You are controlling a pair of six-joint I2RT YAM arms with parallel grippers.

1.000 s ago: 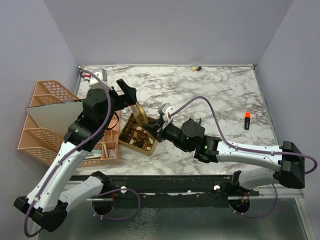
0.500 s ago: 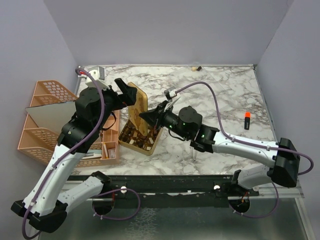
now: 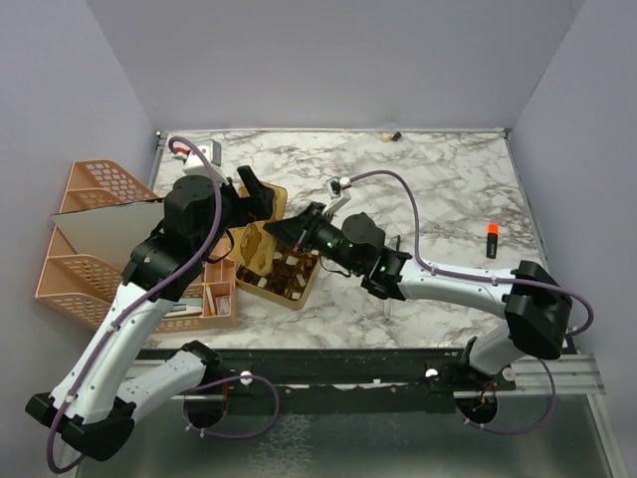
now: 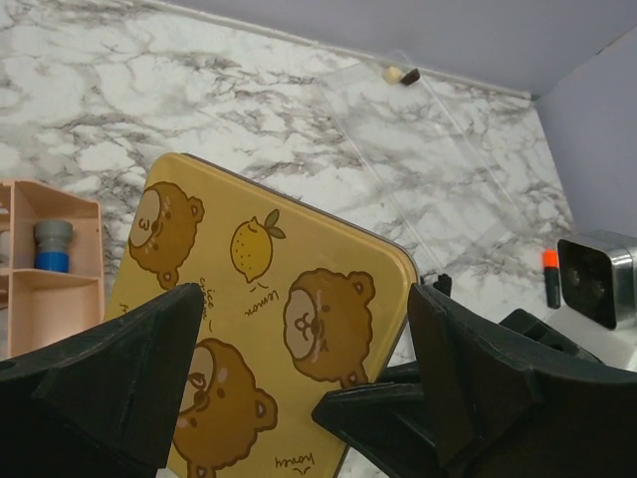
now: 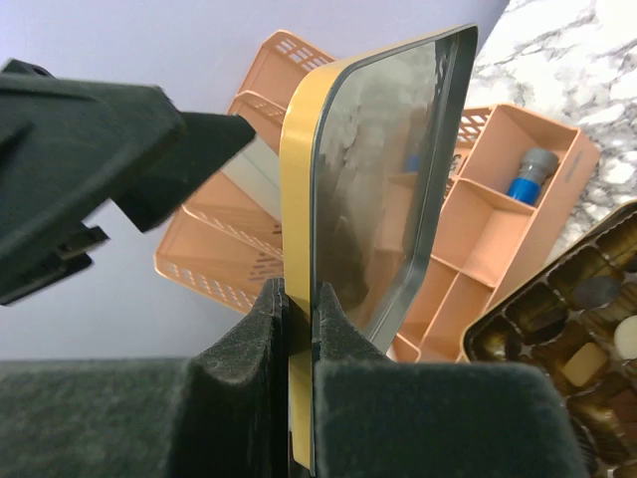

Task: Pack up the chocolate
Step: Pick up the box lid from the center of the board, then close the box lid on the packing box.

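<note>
Lidding step: right gripper [image 5: 299, 299] clamps the lid [image 5: 388, 179]; left gripper [image 4: 299, 388] gapes alongside. Next, lower it onto the tray [image 5: 542, 284] beneath the fingers.

- Your left arm [image 3: 139, 289] rises from its near-left base, elbow bent, forearm angled forward and to the right.
- Your left pincer [image 4: 307, 309] stands wide open, its two fingers [image 4: 119, 378] spread far apart.
- Your right arm [image 3: 448, 284] stretches low from the near-right base across toward the left arm.
- Your right pincer [image 5: 299, 299] is clamped tight on the edge of the lid [image 5: 388, 169], one finger on each face, close to the left pincer.
</note>
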